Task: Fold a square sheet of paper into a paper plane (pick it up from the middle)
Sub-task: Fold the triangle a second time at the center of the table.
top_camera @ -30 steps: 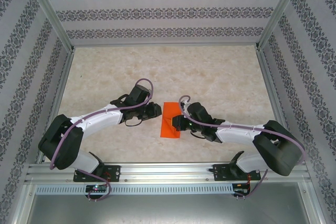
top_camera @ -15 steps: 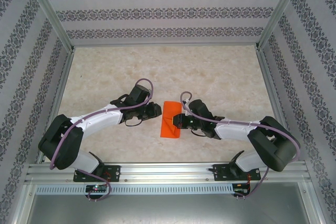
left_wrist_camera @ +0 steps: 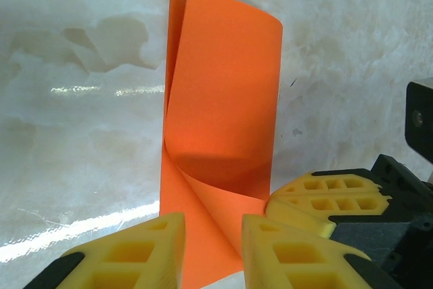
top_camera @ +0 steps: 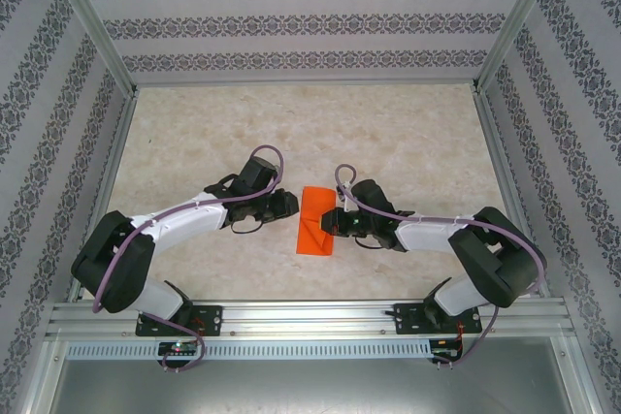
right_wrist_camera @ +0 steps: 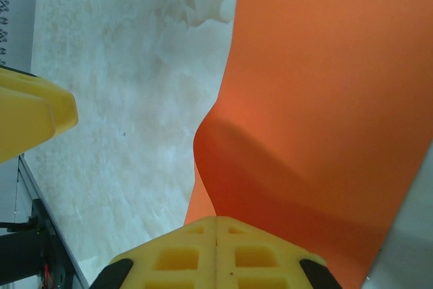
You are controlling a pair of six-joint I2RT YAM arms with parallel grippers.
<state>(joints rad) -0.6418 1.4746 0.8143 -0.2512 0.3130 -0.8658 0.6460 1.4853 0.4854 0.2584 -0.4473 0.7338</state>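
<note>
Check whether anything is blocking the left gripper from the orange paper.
Nothing visible is. The orange sheet lies folded over on the table, its near end below the gap of the left gripper, whose jaws are open. The right gripper, jaws shut, sits at the sheet's side edge, beside that gap rather than in it.

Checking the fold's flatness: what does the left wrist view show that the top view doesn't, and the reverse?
Left wrist: the square sheet of paper is doubled over, its upper layer bowing up, the left claw open higher than its near end. Top: the left arm and right arm reaching inward across the table. Both: the right claw, closed, at the paper's edge.
</note>
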